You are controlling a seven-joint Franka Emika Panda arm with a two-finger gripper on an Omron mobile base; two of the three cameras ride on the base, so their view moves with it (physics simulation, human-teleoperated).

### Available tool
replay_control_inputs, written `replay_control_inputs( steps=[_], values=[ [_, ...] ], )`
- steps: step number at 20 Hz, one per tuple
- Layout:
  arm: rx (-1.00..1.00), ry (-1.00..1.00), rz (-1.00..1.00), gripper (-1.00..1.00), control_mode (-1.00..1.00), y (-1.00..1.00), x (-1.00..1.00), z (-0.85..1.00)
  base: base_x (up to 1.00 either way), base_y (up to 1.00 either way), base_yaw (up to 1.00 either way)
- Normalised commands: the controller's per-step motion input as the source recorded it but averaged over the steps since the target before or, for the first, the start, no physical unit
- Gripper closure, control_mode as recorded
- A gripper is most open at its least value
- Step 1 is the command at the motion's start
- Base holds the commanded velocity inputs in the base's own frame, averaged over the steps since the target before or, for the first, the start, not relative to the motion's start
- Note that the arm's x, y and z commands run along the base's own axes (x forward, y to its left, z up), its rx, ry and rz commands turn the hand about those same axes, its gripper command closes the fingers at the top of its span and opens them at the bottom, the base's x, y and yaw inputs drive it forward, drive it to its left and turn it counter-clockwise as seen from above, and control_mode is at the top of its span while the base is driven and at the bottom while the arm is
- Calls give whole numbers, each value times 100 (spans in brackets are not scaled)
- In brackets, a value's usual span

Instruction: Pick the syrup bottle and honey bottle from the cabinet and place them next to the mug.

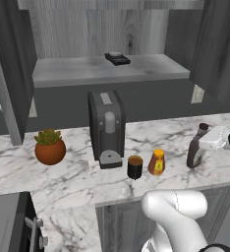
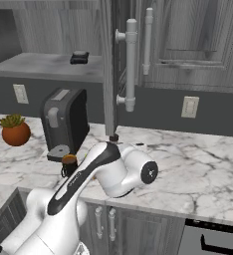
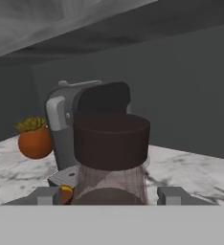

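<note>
On the white marbled counter (image 1: 176,138), near its front edge, stand from left to right the small dark cylindrical mug (image 1: 134,167), the short amber-orange honey bottle (image 1: 157,162) and the tall dark brown syrup bottle (image 1: 196,147). The syrup bottle stands upright, dark cap up. The two-finger gripper (image 3: 112,194) pinches its neck between both jaws.

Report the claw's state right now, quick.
Claw: closed on the syrup bottle, fingers on either side of its neck just below the dark cap, bottle standing on the counter.
</note>
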Motion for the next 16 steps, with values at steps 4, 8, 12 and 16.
replay_control_inputs(
  steps=[4, 8, 12, 16],
  values=[
    [0, 0, 2, 100, -100, 0, 8, -23, 0, 0, 0],
    [0, 0, 1, 100, -100, 0, 10, -28, 0, 0, 0],
    [0, 0, 0, 100, -100, 1, 19, -29, 0, 0, 0],
    [0, 0, 0, 100, -100, 3, 14, -16, 0, 0, 0]
  ],
)
